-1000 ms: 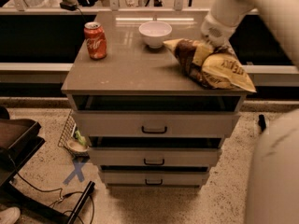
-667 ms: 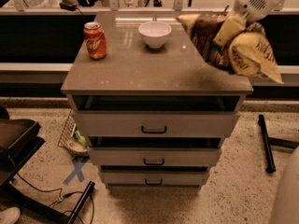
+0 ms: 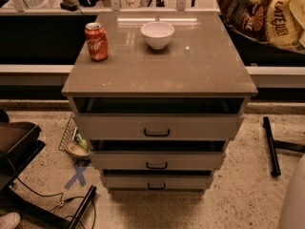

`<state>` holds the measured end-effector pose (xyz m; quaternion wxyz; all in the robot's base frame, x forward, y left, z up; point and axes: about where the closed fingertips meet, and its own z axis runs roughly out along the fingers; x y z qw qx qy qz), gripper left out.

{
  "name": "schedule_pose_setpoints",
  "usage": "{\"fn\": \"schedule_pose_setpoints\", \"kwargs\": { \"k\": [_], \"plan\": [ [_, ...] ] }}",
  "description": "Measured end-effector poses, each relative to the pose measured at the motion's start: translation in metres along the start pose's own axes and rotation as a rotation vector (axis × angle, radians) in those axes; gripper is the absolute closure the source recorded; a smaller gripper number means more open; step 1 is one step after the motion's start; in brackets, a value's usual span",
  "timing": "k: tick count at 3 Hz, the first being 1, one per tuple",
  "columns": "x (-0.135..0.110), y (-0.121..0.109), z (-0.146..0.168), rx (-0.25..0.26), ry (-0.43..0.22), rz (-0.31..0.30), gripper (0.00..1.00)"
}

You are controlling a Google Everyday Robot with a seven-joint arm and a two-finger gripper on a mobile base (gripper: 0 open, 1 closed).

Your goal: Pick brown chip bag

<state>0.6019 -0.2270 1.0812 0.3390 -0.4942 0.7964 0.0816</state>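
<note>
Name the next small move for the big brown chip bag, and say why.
Probably just hold it steady: the pick looks done. The large crinkled brown chip bag lettered LATE JULY appears lifted off the grey cabinet top, at upper right, well apart from the white bowl and red soda can. The gripper is not in view, so its hold cannot be checked.

1. a grey-brown cabinet top (image 3: 190, 70) carries two things near its back edge.
2. a red soda can (image 3: 96, 42) stands upright at the back left.
3. a white bowl (image 3: 157, 34) sits upright right of the can, well apart from it.
4. three pale drawers below, the top drawer (image 3: 157, 127) with a dark handle, each slightly pulled out.
5. a blue tape cross (image 3: 77, 175) marks the speckled floor, lower left.
6. a wire basket (image 3: 69, 136) leans beside the cabinet's left.
7. a black bar (image 3: 271, 147) lies on the floor, right.
</note>
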Motion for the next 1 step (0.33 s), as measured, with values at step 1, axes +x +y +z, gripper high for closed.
{"fn": "schedule_pose_setpoints", "kwargs": {
  "k": [1],
  "plan": [
    [-0.007,-0.0094,0.0044,0.027,-0.023,-0.001,1.0]
  ]
}}
